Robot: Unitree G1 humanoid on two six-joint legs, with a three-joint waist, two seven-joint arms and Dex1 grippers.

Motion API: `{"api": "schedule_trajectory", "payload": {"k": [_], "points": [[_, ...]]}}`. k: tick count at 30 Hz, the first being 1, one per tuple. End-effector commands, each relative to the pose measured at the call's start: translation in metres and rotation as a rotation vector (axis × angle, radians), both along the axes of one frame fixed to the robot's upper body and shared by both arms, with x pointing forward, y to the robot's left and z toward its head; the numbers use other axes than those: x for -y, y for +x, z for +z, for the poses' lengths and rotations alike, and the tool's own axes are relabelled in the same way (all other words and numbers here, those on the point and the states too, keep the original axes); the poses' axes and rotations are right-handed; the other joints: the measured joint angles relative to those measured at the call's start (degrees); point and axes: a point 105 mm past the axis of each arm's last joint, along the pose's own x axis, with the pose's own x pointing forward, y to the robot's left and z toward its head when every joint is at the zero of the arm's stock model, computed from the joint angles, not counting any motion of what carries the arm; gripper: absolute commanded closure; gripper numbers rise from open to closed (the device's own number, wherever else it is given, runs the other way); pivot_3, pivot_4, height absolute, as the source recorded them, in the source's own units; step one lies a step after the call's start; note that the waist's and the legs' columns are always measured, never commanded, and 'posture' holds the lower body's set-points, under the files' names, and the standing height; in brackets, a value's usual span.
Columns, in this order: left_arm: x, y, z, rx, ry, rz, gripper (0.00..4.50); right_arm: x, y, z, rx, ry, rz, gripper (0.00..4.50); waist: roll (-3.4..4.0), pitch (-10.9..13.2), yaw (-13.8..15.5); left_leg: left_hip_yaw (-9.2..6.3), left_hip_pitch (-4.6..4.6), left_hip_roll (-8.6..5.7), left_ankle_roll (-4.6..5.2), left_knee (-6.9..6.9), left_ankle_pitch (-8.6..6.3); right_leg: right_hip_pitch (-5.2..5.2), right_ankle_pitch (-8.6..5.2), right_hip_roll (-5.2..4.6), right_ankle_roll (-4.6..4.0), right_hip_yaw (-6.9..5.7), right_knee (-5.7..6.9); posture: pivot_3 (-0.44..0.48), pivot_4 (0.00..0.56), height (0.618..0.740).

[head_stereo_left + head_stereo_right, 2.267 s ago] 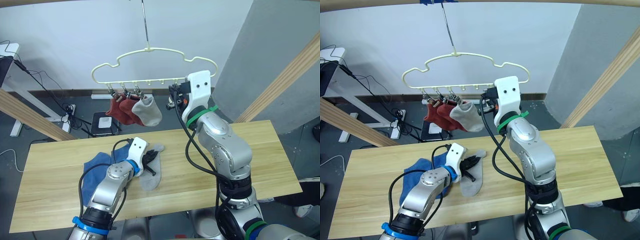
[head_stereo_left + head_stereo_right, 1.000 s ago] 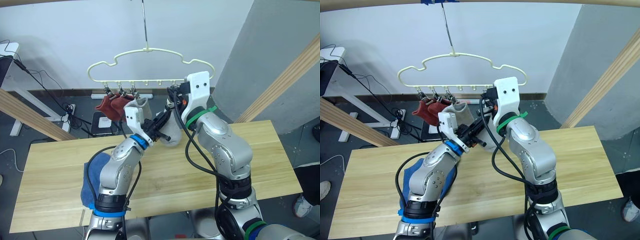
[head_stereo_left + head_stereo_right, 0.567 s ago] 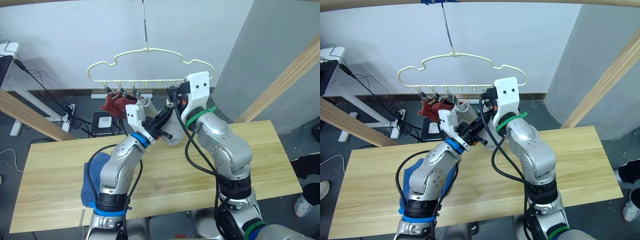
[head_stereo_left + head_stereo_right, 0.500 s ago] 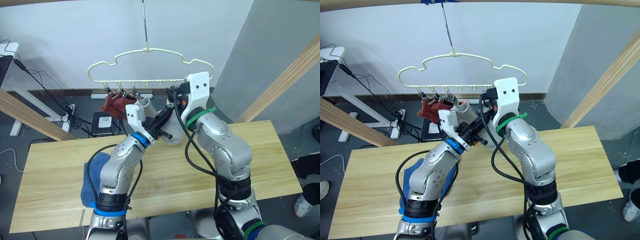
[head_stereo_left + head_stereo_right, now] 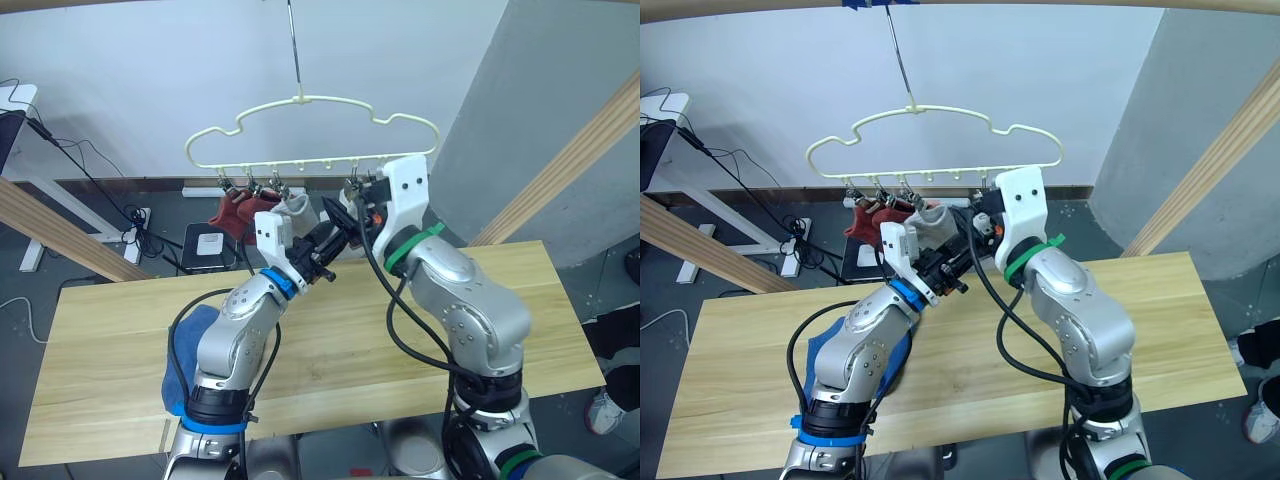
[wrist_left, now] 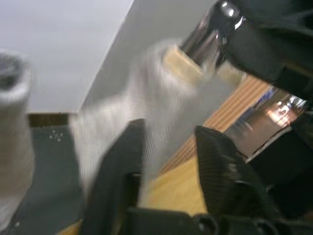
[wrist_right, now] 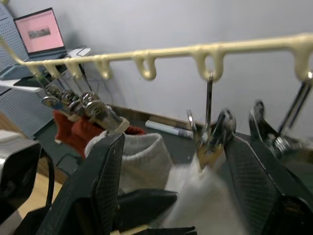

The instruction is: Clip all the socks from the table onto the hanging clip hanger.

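The cream clip hanger (image 5: 300,100) hangs above the far edge of the table (image 5: 420,340). Two dark red socks (image 5: 235,210) and a light grey sock (image 5: 292,205) hang from its left clips. A second grey sock (image 7: 195,196) hangs from a clip (image 7: 210,142) further along the bar. My right gripper (image 7: 177,147) stands open on either side of that clip. My left gripper (image 6: 170,129) is open just below, with the grey sock (image 6: 161,93) beyond its fingertips. Blue socks (image 5: 190,345) lie in a heap on the table's left side.
Slanting wooden beams cross at the left (image 5: 60,230) and the right (image 5: 570,150). Behind the table are cables, a power strip and a grey partition (image 5: 540,90). A laptop (image 7: 41,32) stands on a desk further back.
Both grippers have opened. The left one let go of the grey sock, and the right one released the clip, which now holds that sock. The right arm has moved slightly to the right.
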Motion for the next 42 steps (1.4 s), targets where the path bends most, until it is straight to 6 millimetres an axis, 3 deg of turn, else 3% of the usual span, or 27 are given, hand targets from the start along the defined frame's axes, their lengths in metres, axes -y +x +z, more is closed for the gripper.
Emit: {"api": "schedule_trajectory", "payload": {"k": [1, 2, 9, 17, 27, 33, 38, 42], "points": [[0.001, -0.006, 0.003, 0.040, 0.023, -0.023, 1.30, 0.000, -0.018, 0.011, 0.066, -0.021, 0.084, 1.27, 0.00, 0.0, 0.0, -0.01, 0.01, 0.00, 0.00, 0.00, 0.00, 0.00, 0.00, 0.01, 0.00, -0.01, 0.01, -0.262, 0.306, 0.740], [0.001, -0.008, 0.002, 0.041, 0.041, -0.036, 1.01, 0.002, -0.021, 0.010, 0.073, -0.043, 0.100, 1.27, 0.00, 0.0, 0.0, -0.01, 0.01, -0.02, 0.00, 0.00, 0.00, 0.00, 0.00, 0.02, 0.00, -0.02, 0.01, -0.266, 0.307, 0.740], [-0.011, -0.032, -0.008, 0.065, 0.176, -0.146, 1.01, 0.022, -0.038, -0.004, 0.090, -0.174, 0.152, 1.27, 0.00, 0.0, 0.0, -0.01, 0.00, 0.01, 0.00, -0.05, 0.00, 0.02, 0.00, 0.04, 0.00, -0.02, -0.09, -0.269, 0.305, 0.740], [-0.030, -0.067, 0.002, 0.135, 0.252, -0.303, 1.01, 0.048, -0.046, -0.009, 0.178, -0.297, 0.098, 1.27, 0.00, 0.0, 0.1, 0.04, 0.00, 0.05, 0.00, -0.07, 0.00, 0.10, 0.04, 0.02, 0.08, 0.03, -0.36, -0.265, 0.303, 0.740], [-0.047, -0.079, 0.030, 0.235, 0.242, -0.290, 1.01, 0.057, -0.039, -0.008, 0.203, -0.276, 0.036, 1.27, 0.00, 0.0, 0.3, 0.04, 0.00, 0.07, 0.00, -0.06, 0.00, 0.10, 0.04, 0.02, 0.08, 0.03, -0.36, -0.252, 0.302, 0.740], [-0.058, -0.082, 0.028, 0.230, 0.294, -0.235, 1.01, 0.056, -0.032, -0.002, 0.226, -0.247, 0.006, 1.27, 0.00, 0.0, 0.4, 0.02, 0.00, 0.08, 0.00, -0.07, 0.00, 0.10, 0.04, 0.02, 0.07, 0.03, -0.36, -0.237, 0.298, 0.740], [-0.054, -0.084, 0.034, 0.247, 0.292, -0.233, 1.01, 0.056, -0.026, 0.000, 0.233, -0.231, -0.019, 1.27, 0.00, 0.0, 1.0, 0.03, 0.00, 0.08, 0.00, -0.06, 0.00, 0.10, 0.04, 0.01, 0.07, 0.03, -0.36, -0.228, 0.297, 0.740], [-0.053, -0.082, 0.034, 0.248, 0.295, -0.236, 0.98, 0.054, -0.022, -0.003, 0.225, -0.231, -0.033, 2.14, 0.00, 0.0, 1.3, 0.03, 0.00, 0.07, 0.00, -0.06, 0.00, 0.10, 0.04, 0.02, 0.07, 0.02, -0.35, -0.231, 0.298, 0.740]]}}
